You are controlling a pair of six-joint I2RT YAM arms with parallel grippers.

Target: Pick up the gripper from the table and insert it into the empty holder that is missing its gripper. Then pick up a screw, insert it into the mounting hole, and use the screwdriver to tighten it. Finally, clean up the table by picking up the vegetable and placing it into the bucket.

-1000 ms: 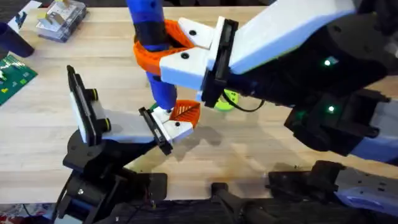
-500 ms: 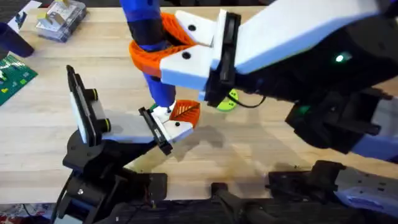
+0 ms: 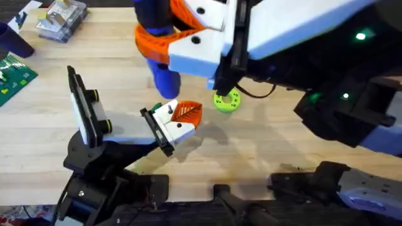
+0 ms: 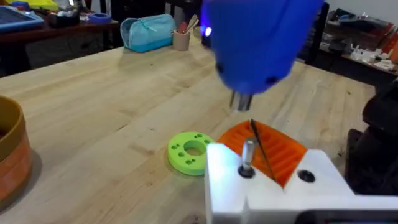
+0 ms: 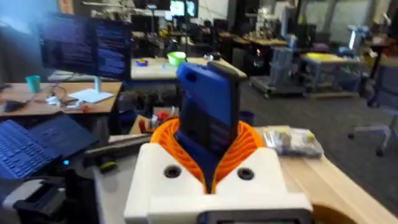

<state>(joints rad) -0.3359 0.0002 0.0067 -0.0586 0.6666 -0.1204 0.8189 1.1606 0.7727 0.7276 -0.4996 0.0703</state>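
Note:
My right gripper (image 3: pixel 156 39) is shut on the blue screwdriver (image 3: pixel 164 76) and holds it upright above the holder (image 3: pixel 122 130). In the right wrist view the blue handle (image 5: pixel 208 106) sits between the orange pads (image 5: pixel 245 146). The small white gripper (image 3: pixel 178 120) with its orange ribbed finger sits at the holder's black flange. A screw (image 4: pixel 247 154) stands upright in the white piece (image 4: pixel 224 180), and the screwdriver's metal tip (image 4: pixel 241 99) hangs clear above it. The orange bucket (image 4: pixel 9 155) is at the edge of the left wrist view. The vegetable is mostly out of view.
A flat green disc with holes (image 3: pixel 226 100) lies just right of the holder. At the far left of the table are a clear plastic box (image 3: pixel 59 19) and a green circuit board (image 3: pixel 12 75). A blue pouch (image 4: pixel 149 31) lies at the table's far end.
My right gripper has risen with the screwdriver and moved back, so the tip has come off the screw. The green disc now shows almost fully.

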